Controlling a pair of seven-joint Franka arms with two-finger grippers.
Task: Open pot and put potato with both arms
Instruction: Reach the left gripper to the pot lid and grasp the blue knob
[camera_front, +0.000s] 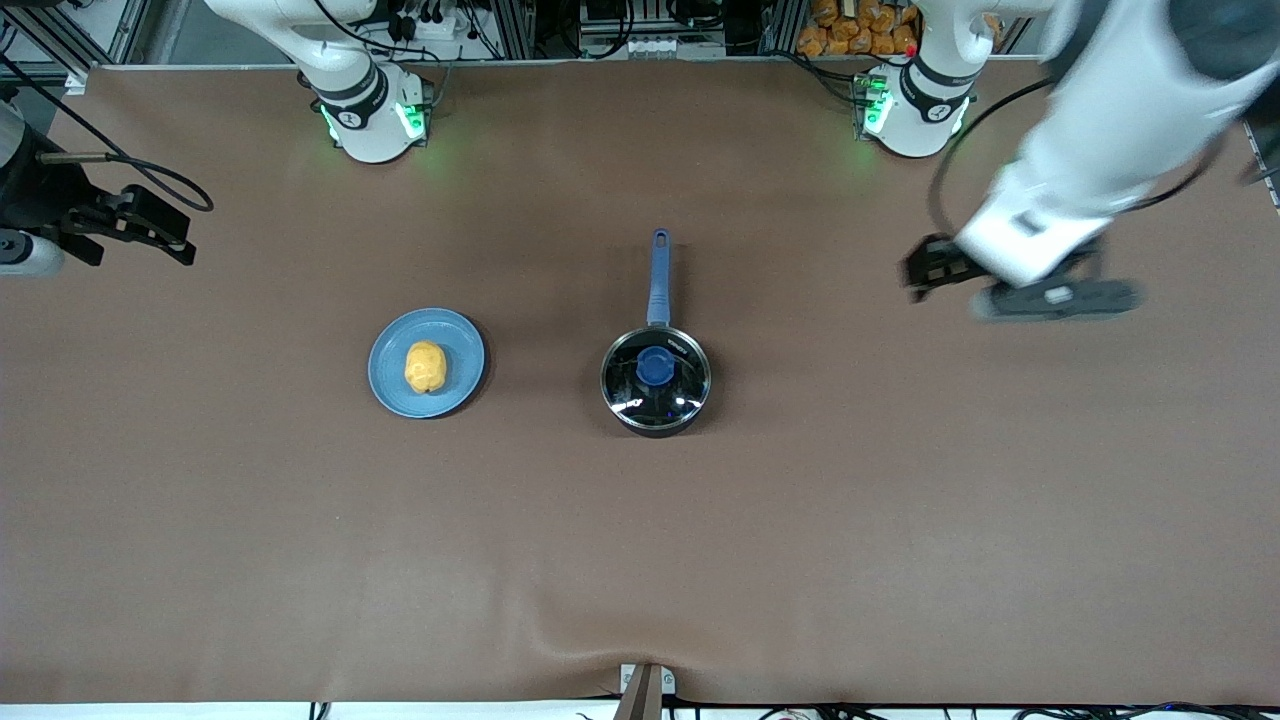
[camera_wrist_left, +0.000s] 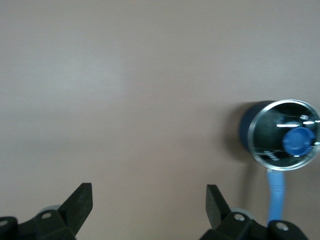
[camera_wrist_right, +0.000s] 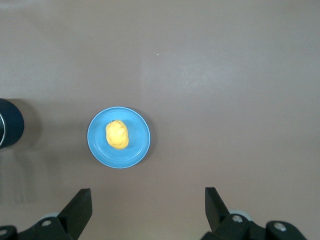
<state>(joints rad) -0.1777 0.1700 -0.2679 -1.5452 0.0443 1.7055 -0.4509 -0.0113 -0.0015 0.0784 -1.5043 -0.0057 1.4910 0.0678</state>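
Pot (camera_front: 655, 381): we see it round, black, glass-lidded, mid-table.
Potato (camera_front: 425, 366): lumpy, yellow, on our smooth blue plate (camera_front: 385, 385).
Left gripper (camera_wrist_left: 149, 206): wide open, empty, over brown cloth.
Right gripper (camera_wrist_right: 148, 206): wide open, empty.

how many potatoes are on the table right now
1. The small lumpy yellow-orange potato lies on the flat round blue plate, beside the lidded black saucepan, toward the right arm's end. The dark glass lid could hide another inside.
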